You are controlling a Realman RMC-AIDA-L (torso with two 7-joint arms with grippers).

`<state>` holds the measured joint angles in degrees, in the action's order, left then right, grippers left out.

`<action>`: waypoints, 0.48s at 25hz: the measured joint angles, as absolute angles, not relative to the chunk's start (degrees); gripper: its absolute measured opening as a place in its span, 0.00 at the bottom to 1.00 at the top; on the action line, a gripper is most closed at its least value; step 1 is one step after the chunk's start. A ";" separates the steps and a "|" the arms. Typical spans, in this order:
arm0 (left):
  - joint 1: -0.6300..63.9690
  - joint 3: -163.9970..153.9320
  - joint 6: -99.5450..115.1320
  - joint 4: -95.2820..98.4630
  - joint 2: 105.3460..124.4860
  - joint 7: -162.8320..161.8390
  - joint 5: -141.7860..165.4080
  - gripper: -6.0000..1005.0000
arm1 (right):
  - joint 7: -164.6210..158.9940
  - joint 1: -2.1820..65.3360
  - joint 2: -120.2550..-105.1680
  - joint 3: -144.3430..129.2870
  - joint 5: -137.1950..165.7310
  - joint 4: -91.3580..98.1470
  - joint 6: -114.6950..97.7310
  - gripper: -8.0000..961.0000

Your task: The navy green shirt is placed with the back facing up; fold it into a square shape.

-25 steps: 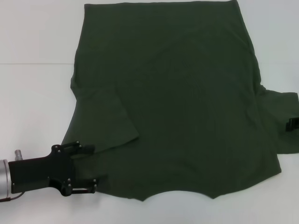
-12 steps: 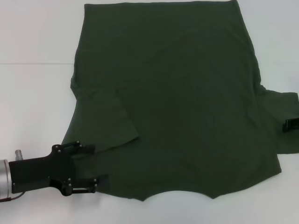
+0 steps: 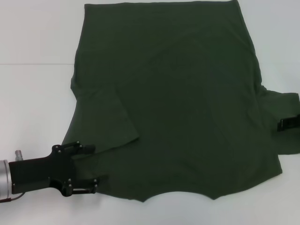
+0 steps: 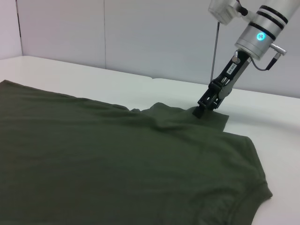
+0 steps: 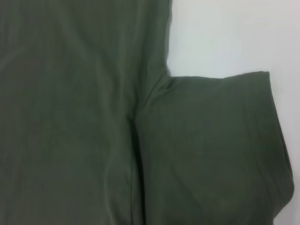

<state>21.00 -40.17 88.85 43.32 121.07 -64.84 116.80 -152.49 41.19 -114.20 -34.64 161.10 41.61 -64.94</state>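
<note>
Shirt flat on table; left gripper spread open at shoulder edge, holding nothing; right gripper tips open on sleeve.

Plain dark olive-green shirt, white table

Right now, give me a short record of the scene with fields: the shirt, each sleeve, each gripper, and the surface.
shirt: olive green shirt spread flat, plain side up
left sleeve: left sleeve folded in over the body
right sleeve: right sleeve spread outward
left gripper: left gripper open at the shirt's near left corner
right gripper: right gripper tips down on the right sleeve
surface: white table
</note>
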 joint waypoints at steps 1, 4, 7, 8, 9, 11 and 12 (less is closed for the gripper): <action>21.00 -40.17 88.85 43.33 121.07 -64.82 116.80 0.87 | -152.49 41.23 -114.20 -34.68 161.10 41.58 -64.94 0.98; 21.01 -40.17 88.80 43.33 121.09 -64.78 116.80 0.87 | -152.49 41.26 -114.20 -34.72 161.10 41.47 -64.94 0.98; 21.01 -40.17 88.78 43.33 121.10 -64.72 116.80 0.87 | -152.49 41.26 -114.19 -34.72 161.10 41.22 -64.92 0.98; 21.00 -40.17 88.77 43.33 121.10 -64.68 116.80 0.87 | -152.49 41.26 -114.19 -34.72 161.10 41.07 -64.87 0.98; 21.01 -40.17 88.77 43.33 121.10 -64.65 116.80 0.87 | -152.49 41.26 -114.19 -34.72 161.10 40.95 -64.82 0.98; 21.04 -40.17 88.76 43.33 121.10 -64.62 116.80 0.87 | -152.59 41.25 -114.18 -34.72 161.10 40.87 -64.75 0.98; 21.06 -40.17 88.76 43.33 121.10 -64.62 116.80 0.87 | -152.79 41.23 -114.17 -34.70 161.10 40.87 -64.75 0.98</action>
